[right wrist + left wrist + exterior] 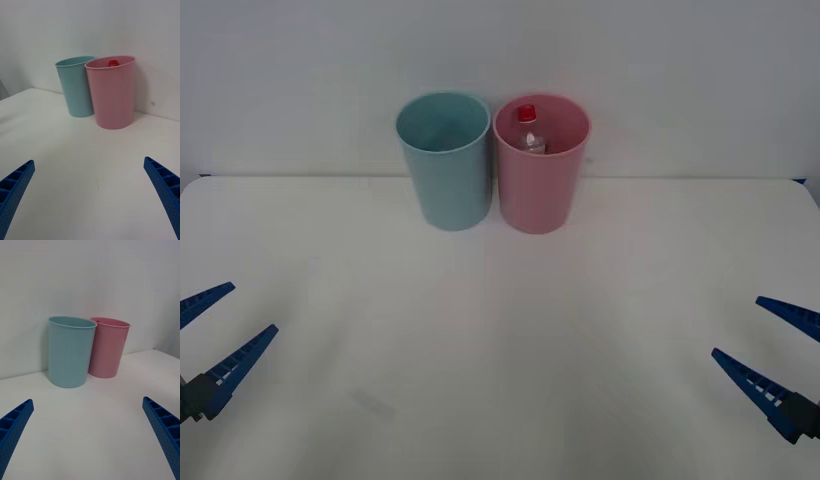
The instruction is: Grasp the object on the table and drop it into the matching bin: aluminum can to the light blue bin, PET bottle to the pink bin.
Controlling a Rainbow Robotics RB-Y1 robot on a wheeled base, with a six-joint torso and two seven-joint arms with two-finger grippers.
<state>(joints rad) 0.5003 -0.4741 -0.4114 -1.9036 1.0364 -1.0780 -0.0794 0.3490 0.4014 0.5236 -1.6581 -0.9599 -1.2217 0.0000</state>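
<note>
PET bottle (529, 130) inside pink bin (540, 190) | left gripper (210, 335), right gripper (772, 350): jaws apart, empty | keep your arms high over tabletop (500, 360), clear of bins.

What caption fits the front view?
PET bottle inside the pink bin, light blue bin beside it, both grippers open.

You face a plain white wall (660, 60) that rises directly behind the wide white surface (500, 380), evenly lit.
</note>
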